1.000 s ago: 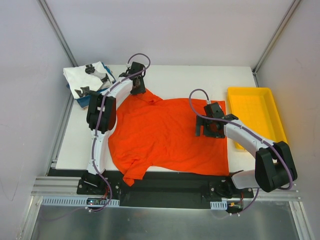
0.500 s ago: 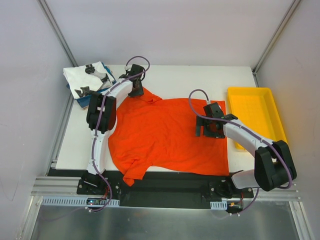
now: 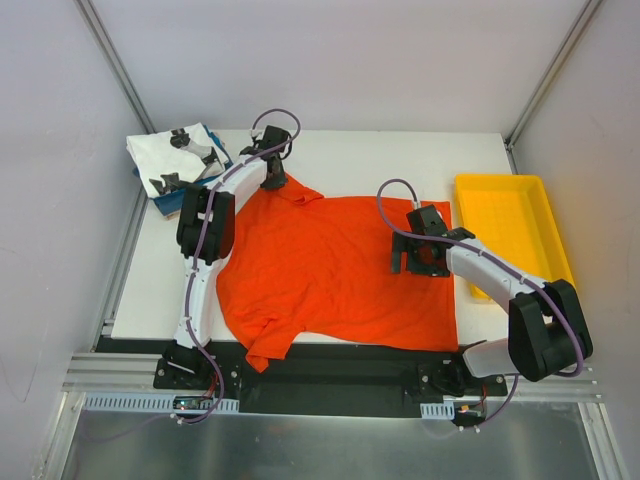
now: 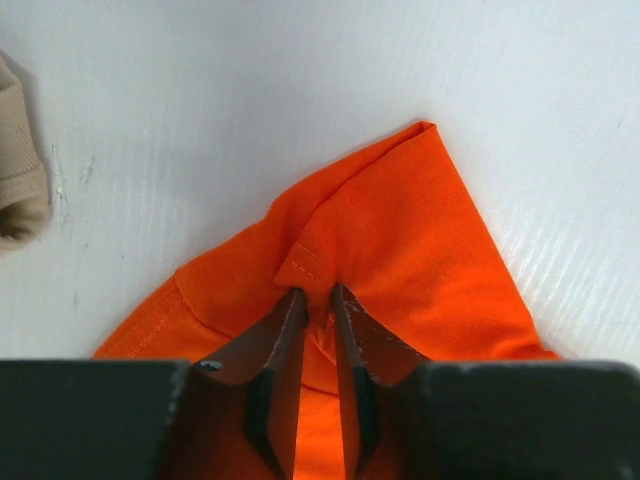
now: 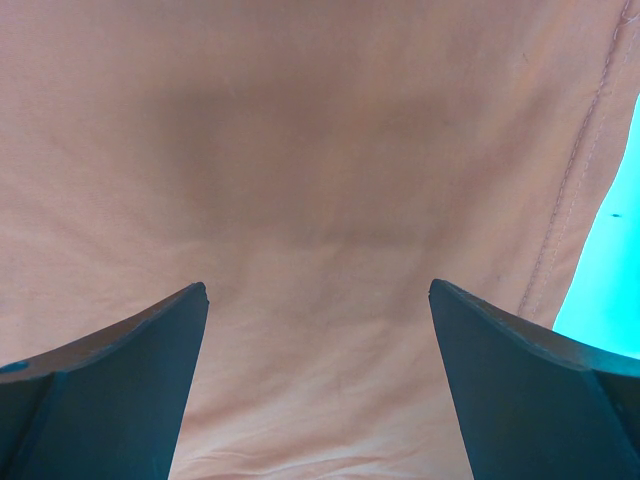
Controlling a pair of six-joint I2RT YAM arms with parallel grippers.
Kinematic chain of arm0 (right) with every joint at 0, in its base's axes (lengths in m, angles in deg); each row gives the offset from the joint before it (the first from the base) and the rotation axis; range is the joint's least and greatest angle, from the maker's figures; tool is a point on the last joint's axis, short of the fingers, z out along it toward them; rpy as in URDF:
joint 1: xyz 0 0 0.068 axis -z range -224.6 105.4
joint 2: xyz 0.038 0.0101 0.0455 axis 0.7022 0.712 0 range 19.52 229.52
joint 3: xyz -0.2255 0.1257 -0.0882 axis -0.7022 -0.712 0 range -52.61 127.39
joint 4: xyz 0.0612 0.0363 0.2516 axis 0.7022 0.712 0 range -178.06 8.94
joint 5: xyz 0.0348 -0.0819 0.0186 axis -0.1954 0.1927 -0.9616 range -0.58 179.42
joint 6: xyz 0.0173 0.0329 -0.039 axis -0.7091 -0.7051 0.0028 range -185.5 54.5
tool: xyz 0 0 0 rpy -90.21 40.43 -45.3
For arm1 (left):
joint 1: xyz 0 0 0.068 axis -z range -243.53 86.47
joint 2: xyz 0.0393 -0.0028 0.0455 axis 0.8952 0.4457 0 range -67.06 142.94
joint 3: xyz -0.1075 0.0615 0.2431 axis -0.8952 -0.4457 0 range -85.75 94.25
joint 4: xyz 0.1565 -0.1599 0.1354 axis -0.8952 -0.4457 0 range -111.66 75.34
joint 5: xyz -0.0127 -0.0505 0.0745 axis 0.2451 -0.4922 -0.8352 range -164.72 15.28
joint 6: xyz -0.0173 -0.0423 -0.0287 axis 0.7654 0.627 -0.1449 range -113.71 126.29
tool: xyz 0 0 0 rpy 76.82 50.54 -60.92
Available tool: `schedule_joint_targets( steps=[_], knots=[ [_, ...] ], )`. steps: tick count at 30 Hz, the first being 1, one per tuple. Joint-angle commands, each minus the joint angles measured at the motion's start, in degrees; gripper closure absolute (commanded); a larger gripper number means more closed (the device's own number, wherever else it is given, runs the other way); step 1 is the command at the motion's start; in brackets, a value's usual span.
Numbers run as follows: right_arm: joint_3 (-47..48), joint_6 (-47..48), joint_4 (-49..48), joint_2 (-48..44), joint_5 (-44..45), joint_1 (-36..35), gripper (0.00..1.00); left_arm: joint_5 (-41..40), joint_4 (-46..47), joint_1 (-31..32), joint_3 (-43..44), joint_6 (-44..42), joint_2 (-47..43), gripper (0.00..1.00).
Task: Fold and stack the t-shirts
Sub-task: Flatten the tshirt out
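1. as it lies spread across the white table (image 3: 400, 160), the orange tee (image 3: 340, 270) counts one: flat and mostly smooth, one sleeve pointing to the far left, the other reaching over the near edge by the left arm's base.
2. left gripper (image 4: 318, 292), one: fingers drawn close together, pinching a small raised fold of the orange tee at the stitched hem of the far sleeve. orange cloth shows in the narrow gap between the two fingers.
3. right gripper (image 5: 318, 290), one: fingers spread wide with nothing between them, set over the orange tee near its right side seam. whether the tips touch the cloth cannot be told.
4. white tee (image 3: 175, 150) with black prints, one: folded, on top of a pile at the far left corner of the table, beside the left arm.
5. blue tee (image 3: 168, 207), one: only an edge shows, under the white tee in the same pile.
6. tan tee (image 4: 20, 170), one: a rounded edge shows at the left of the left wrist view, lying on the table near the orange sleeve but apart from it.
7. tees in all, four.
8. yellow tray (image 3: 510, 225), one: shallow, at the right end of the table, just beside the orange tee's right edge.
9. arms, two: left arm (image 3: 205, 225) stretched to the far sleeve, right arm (image 3: 500, 275) bent inward over the tee's right part.
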Motion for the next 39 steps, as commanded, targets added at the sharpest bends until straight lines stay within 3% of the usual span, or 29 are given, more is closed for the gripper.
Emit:
schedule_joint_targets(
  steps=[1,2,10,12,18,25,28,31,39],
  knots=[
    [0.7,0.52,0.66,0.01,1.4,-0.14,0.03,0.69,-0.85,-0.54,2.77,1.25,-0.15,0.95],
    [0.7,0.52,0.57,0.01,1.4,-0.14,0.03,0.6,-0.85,-0.54,2.95,1.25,-0.5,1.0],
    [0.87,0.61,0.66,0.54,1.66,-0.14,0.03,-0.89,-0.85,-0.54,3.13,0.64,-3.23,1.0],
    [0.96,0.52,0.75,0.89,1.66,-0.14,0.03,-1.6,-0.85,-0.54,3.12,0.03,-3.41,0.93],
    [1.49,0.52,1.01,1.86,1.84,-0.14,0.03,-2.21,-0.85,-0.54,4.7,-1.65,-2.44,0.91],
    [1.58,0.61,1.1,2.12,1.93,-0.14,0.03,-1.6,-0.76,-0.54,6.02,-2.17,-1.3,0.79],
    [1.84,0.78,1.19,2.47,1.93,-0.22,0.03,-1.51,-0.85,-0.54,6.64,-2.44,-0.68,0.83],
    [1.75,0.69,1.28,2.56,2.01,-0.22,0.03,-1.07,-0.85,-0.54,7.69,-2.53,0.19,1.0],
    [1.84,0.87,1.63,2.3,2.8,-0.22,0.03,3.76,-0.5,-0.54,15.84,-1.74,3.27,1.0]
  ],
)
